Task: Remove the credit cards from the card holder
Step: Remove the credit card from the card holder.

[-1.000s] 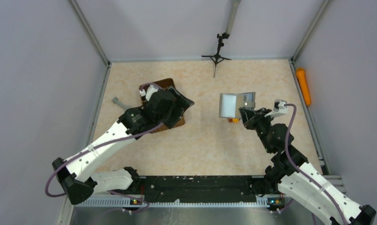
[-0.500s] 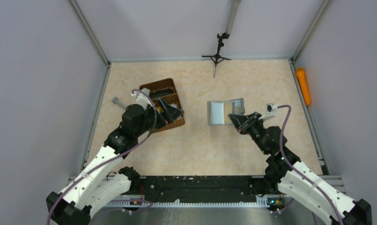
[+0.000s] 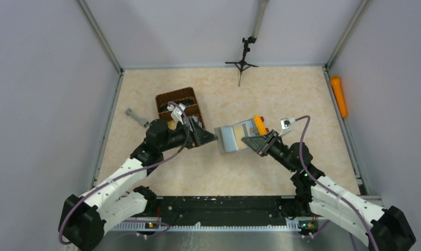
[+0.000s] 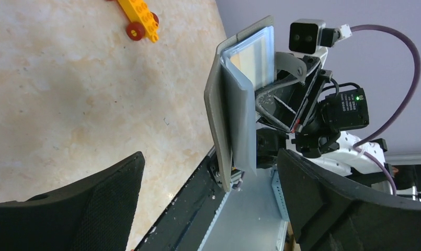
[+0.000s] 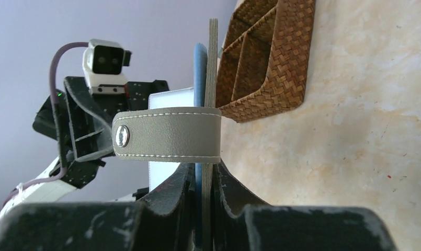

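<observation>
My right gripper (image 3: 248, 141) is shut on one edge of the grey card holder (image 3: 229, 140) and holds it half open above the table. In the right wrist view my fingers (image 5: 234, 201) clamp its grey panel (image 5: 213, 63), with its snap strap (image 5: 166, 135) crossing in front. My left gripper (image 3: 211, 138) is open and empty, just left of the holder. In the left wrist view the holder (image 4: 234, 104) stands between and beyond my spread fingers (image 4: 82, 204). No single credit card shows apart from the pale inner face.
A brown wicker basket (image 3: 179, 104) sits behind the left gripper and shows in the right wrist view (image 5: 265, 63). An orange toy brick with red wheels (image 3: 259, 124) lies behind the holder. A grey tool (image 3: 136, 117) lies far left, an orange object (image 3: 339, 95) at the right wall, a tripod (image 3: 243, 57) at the back.
My right gripper has carried the holder left and nearer, uncovering the orange brick. My left gripper has come off the basket and swung right, toward the holder.
</observation>
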Tool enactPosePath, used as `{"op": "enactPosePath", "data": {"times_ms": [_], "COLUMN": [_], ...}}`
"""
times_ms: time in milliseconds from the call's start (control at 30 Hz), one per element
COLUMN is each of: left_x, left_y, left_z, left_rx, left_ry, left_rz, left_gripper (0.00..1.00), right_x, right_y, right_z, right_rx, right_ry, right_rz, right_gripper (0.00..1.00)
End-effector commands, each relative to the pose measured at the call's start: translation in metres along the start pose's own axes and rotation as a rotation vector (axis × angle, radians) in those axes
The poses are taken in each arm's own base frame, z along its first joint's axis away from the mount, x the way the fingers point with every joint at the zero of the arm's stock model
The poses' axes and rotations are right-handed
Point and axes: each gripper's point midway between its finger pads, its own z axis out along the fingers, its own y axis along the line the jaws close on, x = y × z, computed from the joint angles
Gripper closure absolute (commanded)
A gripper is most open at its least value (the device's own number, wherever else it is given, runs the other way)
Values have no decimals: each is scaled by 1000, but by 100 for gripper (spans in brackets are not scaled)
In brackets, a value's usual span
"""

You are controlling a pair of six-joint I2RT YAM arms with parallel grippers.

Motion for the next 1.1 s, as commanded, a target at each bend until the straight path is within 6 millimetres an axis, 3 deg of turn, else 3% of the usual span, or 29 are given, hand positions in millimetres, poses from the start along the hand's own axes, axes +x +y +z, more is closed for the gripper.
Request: {"op": "enactPosePath", "data": {"times_ms": [0, 267, 500, 600, 700, 800, 833, 933, 1000, 1067], "left_x": [5, 14, 16, 21, 26, 30, 31, 32, 33, 34], "left_y": [-23, -43, -35, -24, -15, -14, -14, -13, -10, -8], "left_z": [9, 24, 34, 36, 35, 34, 34, 32, 30, 29], "left_rx": [141, 235, 192, 136, 108, 113, 116, 108, 95, 88], "left_ry": [26, 56, 85, 115, 134, 151, 156, 160, 162, 156], "left_rz": [20, 28, 22, 39, 49, 52, 53, 61, 67, 73], "left_gripper": [1, 1, 4, 21, 54, 88, 97, 100, 100, 100], "right_x": [-14, -4, 8, 11, 16, 20, 20, 16, 11, 4], "right_y": [34, 31, 35, 38, 38, 36, 34, 29, 29, 26], "right_z": [-1, 2, 8, 9, 8, 6, 6, 2, -1, -5], "right_rx": [-116, -103, -95, -103, -108, -105, -94, -51, -32, -3], "right_ry": [-27, -3, 14, 23, 44, 65, 72, 67, 50, 27], "right_rz": [-25, -32, -50, -52, -60, -79, -91, -140, -174, -199], "right_gripper": [100, 100, 100, 100, 98, 86, 75, 44, 35, 32]}}
